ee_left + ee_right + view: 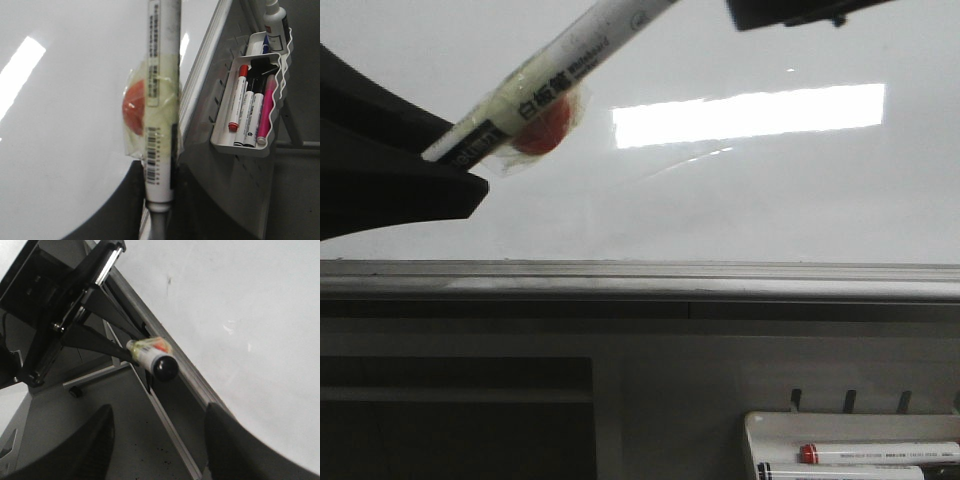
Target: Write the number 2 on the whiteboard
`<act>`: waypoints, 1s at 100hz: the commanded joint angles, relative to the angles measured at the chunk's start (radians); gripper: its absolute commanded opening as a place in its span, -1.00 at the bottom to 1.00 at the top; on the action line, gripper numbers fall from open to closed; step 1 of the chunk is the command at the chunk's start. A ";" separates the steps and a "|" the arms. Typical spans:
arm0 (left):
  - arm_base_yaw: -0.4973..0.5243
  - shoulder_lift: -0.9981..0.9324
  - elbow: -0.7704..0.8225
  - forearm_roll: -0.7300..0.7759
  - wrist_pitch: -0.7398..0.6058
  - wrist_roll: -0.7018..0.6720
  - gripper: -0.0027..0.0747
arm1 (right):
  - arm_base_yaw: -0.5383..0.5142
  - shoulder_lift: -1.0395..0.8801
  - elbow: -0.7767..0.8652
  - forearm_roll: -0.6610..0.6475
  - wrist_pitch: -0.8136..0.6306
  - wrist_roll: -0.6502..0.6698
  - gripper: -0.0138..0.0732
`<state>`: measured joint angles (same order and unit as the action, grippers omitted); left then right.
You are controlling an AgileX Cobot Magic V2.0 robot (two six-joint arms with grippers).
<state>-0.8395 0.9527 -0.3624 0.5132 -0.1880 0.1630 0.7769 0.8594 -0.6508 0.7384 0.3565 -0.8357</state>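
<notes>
Whiteboard [740,200] surface seen bare, broad room right of marker [560,75]; grey frame [640,283] bounds near edge. Tray [775,430] of pens hung below, right. No 2 seen on board. Left gripper [455,160] clamped on marker, angled up-right. Right gripper [157,440] held apart, jaws wide, nothing held.

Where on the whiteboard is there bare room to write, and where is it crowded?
The whiteboard looks bare from the held marker across to its right edge and down to the grey frame. No 2 is visible yet. The tray beside the board is packed with markers.
</notes>
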 commanded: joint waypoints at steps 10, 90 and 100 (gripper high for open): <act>-0.006 -0.011 -0.026 0.004 -0.076 -0.007 -0.98 | 0.039 0.081 -0.093 0.024 -0.097 -0.028 0.14; -0.006 -0.011 -0.026 0.012 -0.076 -0.007 -0.98 | 0.043 0.204 -0.153 0.024 -0.088 -0.028 -0.35; -0.006 -0.011 -0.026 0.012 -0.076 -0.007 -0.98 | 0.043 0.204 -0.153 0.024 -0.088 -0.028 -0.72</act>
<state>-0.8395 0.9527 -0.3624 0.5375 -0.1880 0.1630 0.8191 1.0737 -0.7677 0.7455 0.3260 -0.8545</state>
